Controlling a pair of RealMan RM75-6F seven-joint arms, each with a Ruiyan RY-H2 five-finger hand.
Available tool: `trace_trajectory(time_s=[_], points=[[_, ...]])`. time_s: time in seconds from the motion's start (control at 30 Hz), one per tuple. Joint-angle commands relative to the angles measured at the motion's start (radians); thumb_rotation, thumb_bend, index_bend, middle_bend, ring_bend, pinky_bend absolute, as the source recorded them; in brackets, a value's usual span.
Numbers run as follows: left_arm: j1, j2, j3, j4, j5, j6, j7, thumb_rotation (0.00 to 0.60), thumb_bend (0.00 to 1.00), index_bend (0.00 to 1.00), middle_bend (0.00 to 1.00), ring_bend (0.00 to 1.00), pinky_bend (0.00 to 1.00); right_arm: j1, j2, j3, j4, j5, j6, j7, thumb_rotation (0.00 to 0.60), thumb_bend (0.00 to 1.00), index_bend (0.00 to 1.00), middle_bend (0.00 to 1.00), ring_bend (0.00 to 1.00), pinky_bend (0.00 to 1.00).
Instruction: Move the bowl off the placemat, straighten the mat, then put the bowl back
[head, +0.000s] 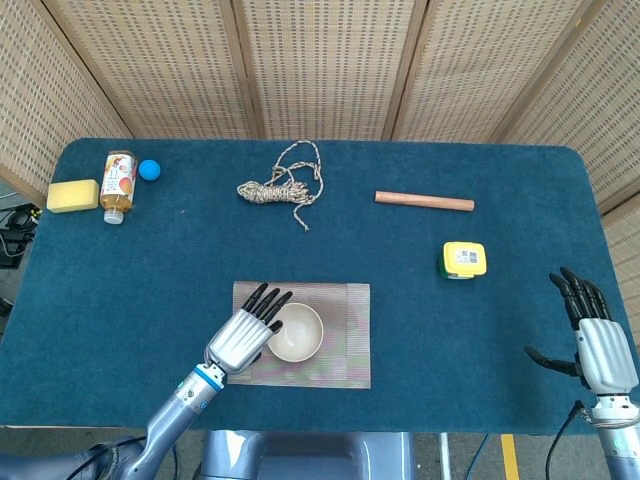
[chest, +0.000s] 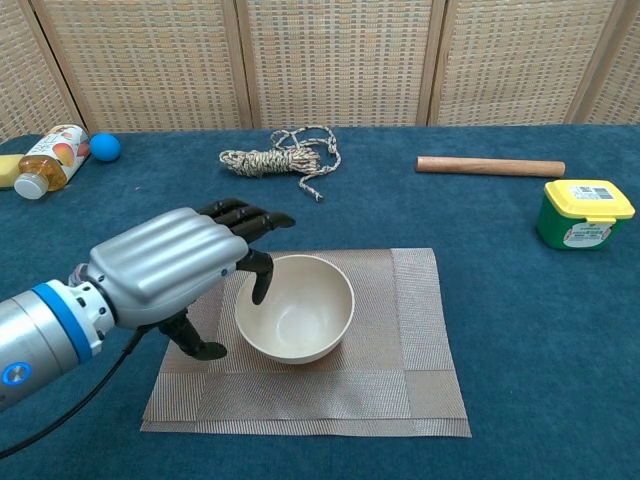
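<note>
The bowl (chest: 294, 306) sat empty at the middle of the placemat (chest: 420, 330), near the worktop's (head: 400, 250) front edge. The left hand (chest: 175, 265) hovered at the bowl's left rim, fingers spread and holding nothing, seemingly poised to grip the bowl and lift it clear. The right hand (head: 597, 345) rested open and empty by the front right corner, well apart. A yellow-lidded tub (chest: 584, 212), closed, stood towards the right edge.
</note>
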Motion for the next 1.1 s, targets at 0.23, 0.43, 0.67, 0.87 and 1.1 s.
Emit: trace_trajectory(time_s=[0.23,0.43,0.67,0.87,1.1], points=[[-0.056,-0.075,-0.017,0.046,-0.078,-0.047,0.07,0.6,0.18,0.53,0.0,0.0,0.0,0.004,0.006,-0.003,0.002,0.0,-0.014,0.022,0.6,0.15,0.0,0.0,0.0,0.0],[-0.086,-0.116,-0.037,0.088,-0.133,-0.067,0.083,0.6,0.25,0.59,0.0,0.0,0.0,0.005,0.01,-0.004,0.002,-0.003,-0.016,0.031,0.6,0.15,0.0,0.0,0.0,0.0],[-0.099,-0.14,-0.035,0.117,-0.162,-0.062,0.083,0.6,0.47,0.7,0.0,0.0,0.0,0.003,0.012,-0.004,-0.001,-0.009,-0.008,0.043,0.6,0.15,0.0,0.0,0.0,0.0],[-0.088,-0.114,-0.007,0.107,-0.132,-0.011,0.054,0.6,0.49,0.71,0.0,0.0,0.0,0.002,0.011,-0.007,-0.003,-0.016,-0.004,0.041,0.6,0.15,0.0,0.0,0.0,0.0],[-0.057,0.0,0.011,0.056,-0.104,0.063,0.012,0.6,0.49,0.71,0.0,0.0,0.0,0.0,0.012,-0.008,-0.006,-0.018,0.0,0.038,0.6,0.15,0.0,0.0,0.0,0.0]])
